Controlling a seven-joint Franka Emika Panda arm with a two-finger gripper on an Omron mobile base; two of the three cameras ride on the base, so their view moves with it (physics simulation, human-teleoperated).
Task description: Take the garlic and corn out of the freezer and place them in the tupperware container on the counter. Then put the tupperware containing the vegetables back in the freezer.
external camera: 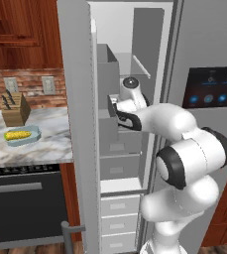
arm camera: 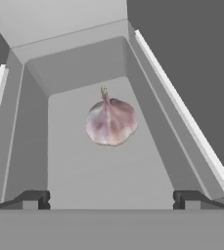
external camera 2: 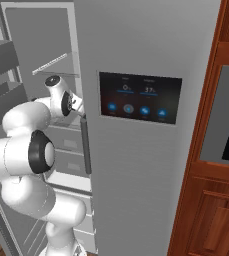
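Observation:
The garlic (arm camera: 111, 121), a pale pinkish-white bulb with a thin stem, lies in a grey drawer inside the freezer (external camera: 135, 74). My gripper (arm camera: 111, 199) hangs above it, open, fingertips (arm camera: 35, 199) wide apart and clear of the bulb. The corn (external camera: 18, 134), a yellow cob, lies in the pale blue tupperware container (external camera: 29, 137) on the marble counter (external camera: 50, 144) left of the freezer. The arm reaches into the open freezer compartment, hand visible in the left base view.
The open freezer door (external camera: 80, 124) with its bins stands between the counter and the compartment. A wooden knife block (external camera: 15, 109) sits behind the container. A black dishwasher front (external camera: 26, 208) is below the counter. The fridge door with dispenser panel (external camera 2: 138, 97) is on the right.

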